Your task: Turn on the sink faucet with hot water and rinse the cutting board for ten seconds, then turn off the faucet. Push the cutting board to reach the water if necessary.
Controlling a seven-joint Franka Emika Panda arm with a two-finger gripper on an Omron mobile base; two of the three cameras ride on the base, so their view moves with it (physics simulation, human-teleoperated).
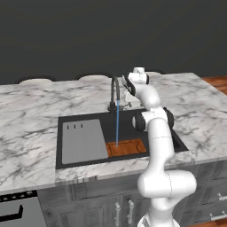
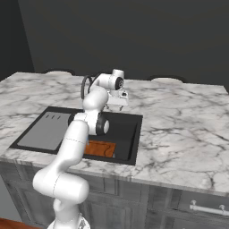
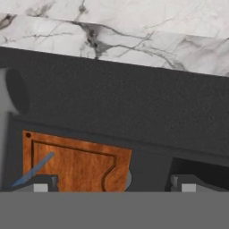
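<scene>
Water (image 1: 117, 126) runs in a thin blue stream from the dark gooseneck sink faucet (image 1: 115, 92) and lands on the left part of the orange-brown cutting board (image 1: 127, 147). That board lies flat at the front of the black sink (image 1: 105, 128). My gripper (image 1: 129, 102) hangs open over the back rim, just right of the faucet base, with nothing between its fingers. In the hand view the fingertips (image 3: 43, 184) stand wide apart above the cutting board (image 3: 76, 162), with the water (image 3: 34, 169) slanting at the lower left. From the right base view, the gripper (image 2: 117, 101) sits beside the faucet (image 2: 84, 87).
A larger grey slab (image 1: 83, 141) with three slots fills the sink's left half. White grey-veined marble countertop (image 1: 31, 133) surrounds the basin. Chair backs (image 1: 35, 81) show behind the far edge. Dark cabinet fronts with handles (image 2: 208, 209) run below the counter.
</scene>
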